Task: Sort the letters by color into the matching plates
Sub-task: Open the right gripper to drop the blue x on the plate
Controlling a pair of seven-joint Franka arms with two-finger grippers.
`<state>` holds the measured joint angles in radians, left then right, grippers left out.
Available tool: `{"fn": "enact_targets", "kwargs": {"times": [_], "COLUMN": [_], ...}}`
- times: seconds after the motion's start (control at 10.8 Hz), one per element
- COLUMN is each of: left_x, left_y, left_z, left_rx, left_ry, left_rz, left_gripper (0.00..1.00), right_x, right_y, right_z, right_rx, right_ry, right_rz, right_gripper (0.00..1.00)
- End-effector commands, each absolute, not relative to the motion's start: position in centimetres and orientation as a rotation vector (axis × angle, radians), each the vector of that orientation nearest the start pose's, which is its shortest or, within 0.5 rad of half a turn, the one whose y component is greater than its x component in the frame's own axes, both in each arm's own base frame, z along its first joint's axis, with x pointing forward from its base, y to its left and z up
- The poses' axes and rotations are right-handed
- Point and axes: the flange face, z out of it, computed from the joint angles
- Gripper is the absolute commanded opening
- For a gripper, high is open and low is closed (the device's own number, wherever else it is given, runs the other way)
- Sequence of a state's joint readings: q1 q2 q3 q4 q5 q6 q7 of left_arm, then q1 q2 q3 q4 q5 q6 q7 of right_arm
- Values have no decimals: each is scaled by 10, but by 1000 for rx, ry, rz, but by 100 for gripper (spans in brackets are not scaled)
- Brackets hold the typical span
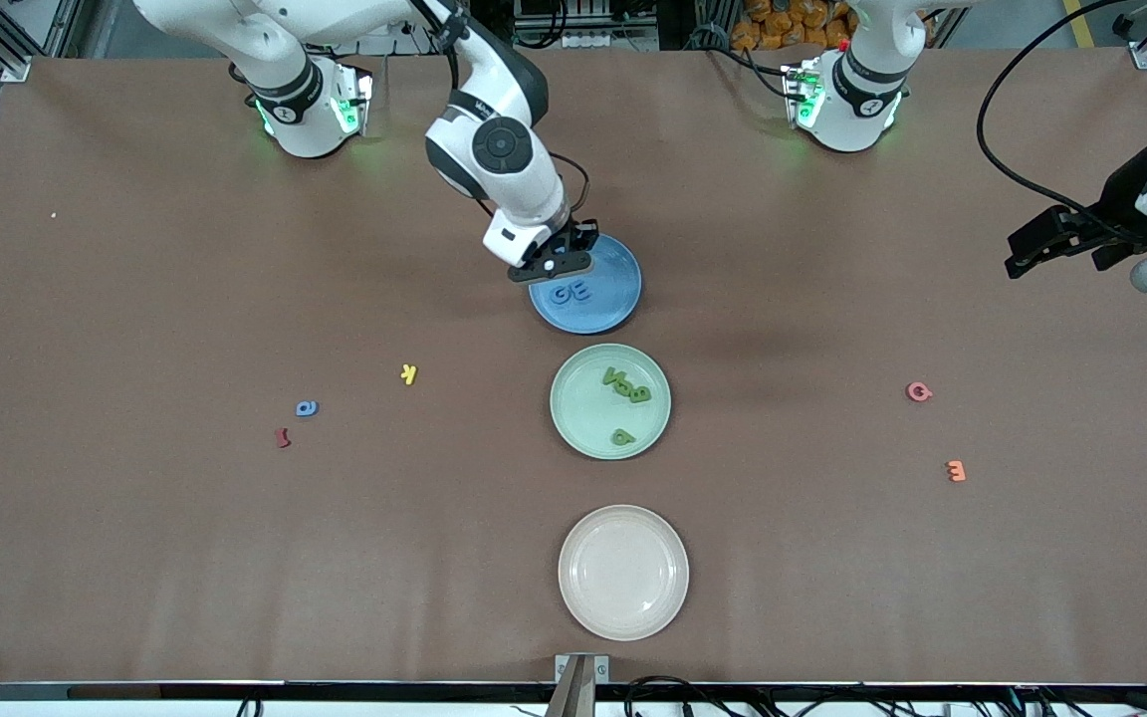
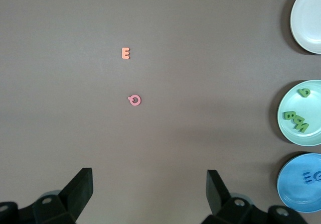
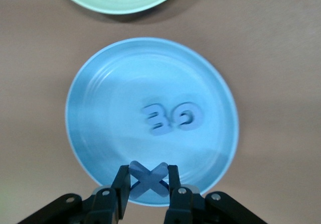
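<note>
My right gripper (image 1: 552, 264) hangs over the rim of the blue plate (image 1: 613, 269), shut on a blue X-shaped letter (image 3: 148, 180). Two blue letters (image 1: 571, 293) lie in that plate. The green plate (image 1: 583, 418), nearer the camera, holds several green letters (image 1: 626, 386). Nearest the camera, the cream plate (image 1: 623, 571) has nothing in it. Toward the right arm's end lie a yellow letter (image 1: 409, 373), a blue one (image 1: 307, 408) and a dark red one (image 1: 283, 437). My left gripper (image 1: 1032, 249) waits open above the table at the left arm's end, near a pink letter (image 2: 134, 100) and an orange E (image 2: 125, 53).
The three plates stand in a row down the middle of the brown table (image 1: 135, 558). A black cable (image 1: 992, 129) loops above the table near the left arm.
</note>
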<state>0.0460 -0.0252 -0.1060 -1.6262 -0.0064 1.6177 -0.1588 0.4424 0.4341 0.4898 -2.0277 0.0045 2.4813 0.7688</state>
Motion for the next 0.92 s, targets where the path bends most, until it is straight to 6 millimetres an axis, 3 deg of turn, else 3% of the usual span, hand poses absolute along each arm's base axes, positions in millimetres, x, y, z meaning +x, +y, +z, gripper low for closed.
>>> {"fn": "enact_targets", "kwargs": {"times": [0.0,0.09,0.18,0.55,0.83], "left_x": [548,548,548,548,549], "left_y": [-32,-32,-31,-31,-31], "left_z": [616,615,615,616,617], "left_rx": [-3167,-3167,-3167,-3169,-3170], "left_ry": [-136,-133,-138,-138,-139], "left_rz": [-25,-22,-22,-25,-44], "left_gripper": [100,100,100,100,100], "right_x": [374,373,373,383,415], "right_y": [499,500,501,487,443], "right_z": [261,260,260,258,267], "right_rx": [-2931,-2934,-2934,-2969,-3083], "right_ry": [-118,-137,-133,-119,-21], "right_rz": [179,174,172,190,262], "right_gripper": [33,46,97,100,100]}}
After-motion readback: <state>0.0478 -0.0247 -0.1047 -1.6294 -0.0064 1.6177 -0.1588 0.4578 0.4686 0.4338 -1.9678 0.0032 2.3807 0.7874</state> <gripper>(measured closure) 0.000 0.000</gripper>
